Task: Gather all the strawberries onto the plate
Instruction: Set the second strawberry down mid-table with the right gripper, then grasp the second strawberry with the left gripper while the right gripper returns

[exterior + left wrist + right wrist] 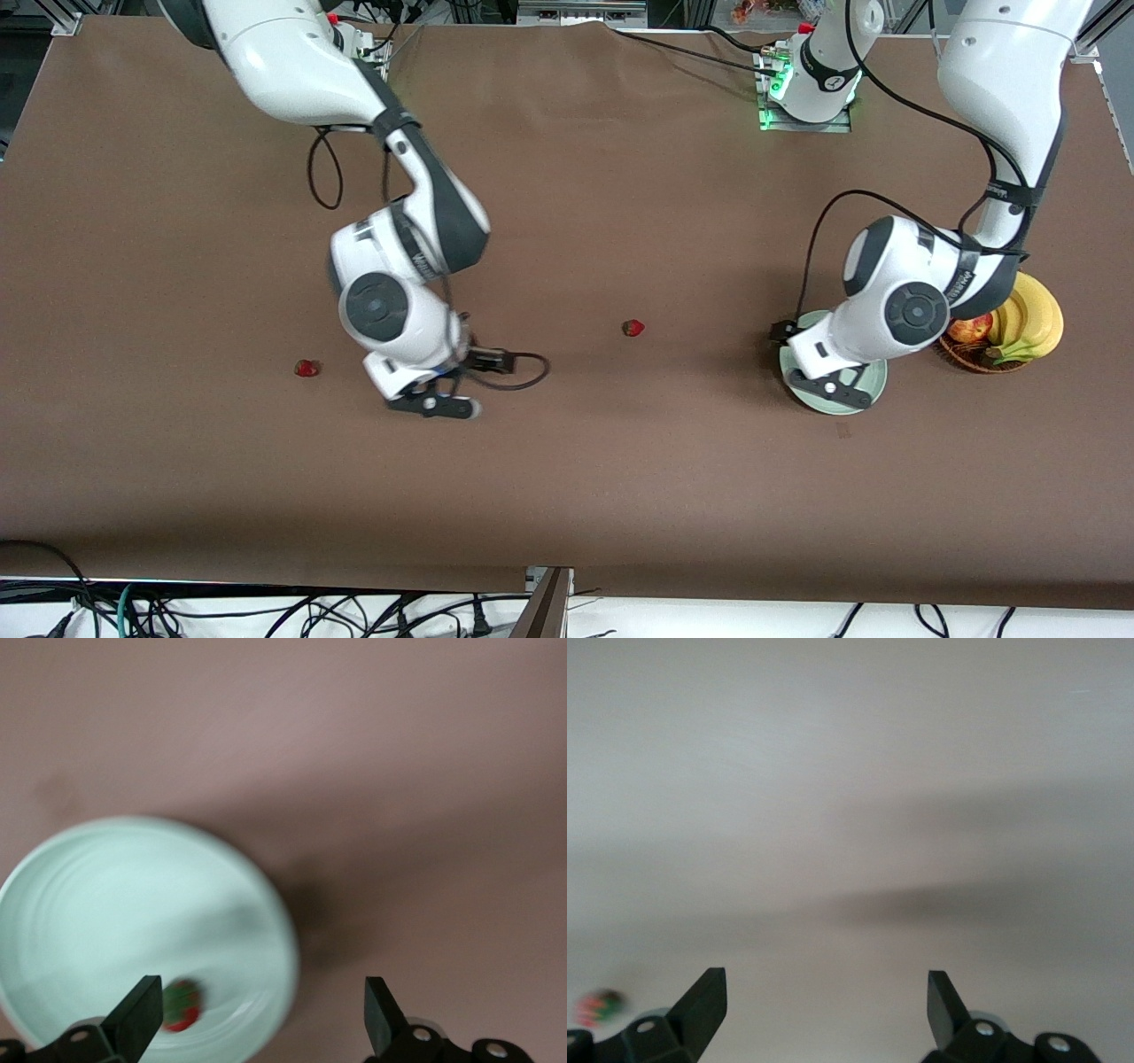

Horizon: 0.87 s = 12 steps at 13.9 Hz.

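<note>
- Two grippers, both spread wide with nothing between the fingers.
- Left gripper (837,390) hung over the plate (877,383), fingers well apart; in the left wrist view one strawberry (182,1007) lay in the plate (97,904) close to one fingertip (137,1014), not gripped.
- Right gripper (434,403) sat high over bare brown table (567,478) between the two loose berries, fingers (700,1001) parted about as wide, touching nothing I could see.
- Loose strawberry (306,368) lay toward the right arm's end of the table, near the right gripper; it showed at the edge of the right wrist view (598,1005).
- Second loose strawberry (633,328) lay mid-table, well apart from the plate.
- Judgement: one of three done, two left.
- Handling guess: berries tiny, light, soft, easily bruised, and may roll. Take across the red body below the cap, close gently and squarely so it doesn't squirt out.
- Fruit basket (983,354) sat just beside the plate; not part of the job.
</note>
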Tool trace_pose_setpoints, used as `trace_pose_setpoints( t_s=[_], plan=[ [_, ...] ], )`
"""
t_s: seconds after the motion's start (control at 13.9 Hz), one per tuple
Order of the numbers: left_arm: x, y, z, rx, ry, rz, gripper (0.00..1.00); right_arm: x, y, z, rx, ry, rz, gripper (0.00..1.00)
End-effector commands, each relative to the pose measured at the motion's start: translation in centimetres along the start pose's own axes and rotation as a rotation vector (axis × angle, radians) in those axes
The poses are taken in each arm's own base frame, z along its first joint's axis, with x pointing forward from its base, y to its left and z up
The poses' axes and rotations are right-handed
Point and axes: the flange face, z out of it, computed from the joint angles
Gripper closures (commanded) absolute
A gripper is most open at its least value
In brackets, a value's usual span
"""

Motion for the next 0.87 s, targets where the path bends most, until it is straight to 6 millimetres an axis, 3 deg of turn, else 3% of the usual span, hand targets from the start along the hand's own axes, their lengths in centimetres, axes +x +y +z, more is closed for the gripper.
trace_pose_setpoints(
  t_s=[0.0,0.14,0.29,0.43,0.58,0.79],
  plan=[
    [2.3,4.8,-0.8,-0.037,0.004,0.080,0.00,1.7,7.4,0.3,-0.067,-0.110,-0.151,0.00],
    [2.8,10.5,0.6,-0.053,-0.003,0.110,0.00,2.9,12.8,0.9,-0.112,-0.148,-0.228,0.00],
    [3.7,14.3,1.1,-0.055,0.036,0.023,0.00,3.6,17.4,2.8,-0.145,-0.172,-0.266,0.00],
    [3.7,18.2,3.3,-0.063,0.046,-0.019,0.00,4.0,21.1,4.0,-0.154,-0.187,-0.311,0.00],
    [4.0,20.5,5.3,-0.086,0.089,-0.081,0.00,4.2,24.0,5.1,-0.151,-0.199,-0.323,0.00],
    [3.8,21.8,8.1,-0.097,0.084,-0.106,0.00,3.7,26.7,7.0,-0.137,-0.177,-0.321,0.00]
  ],
)
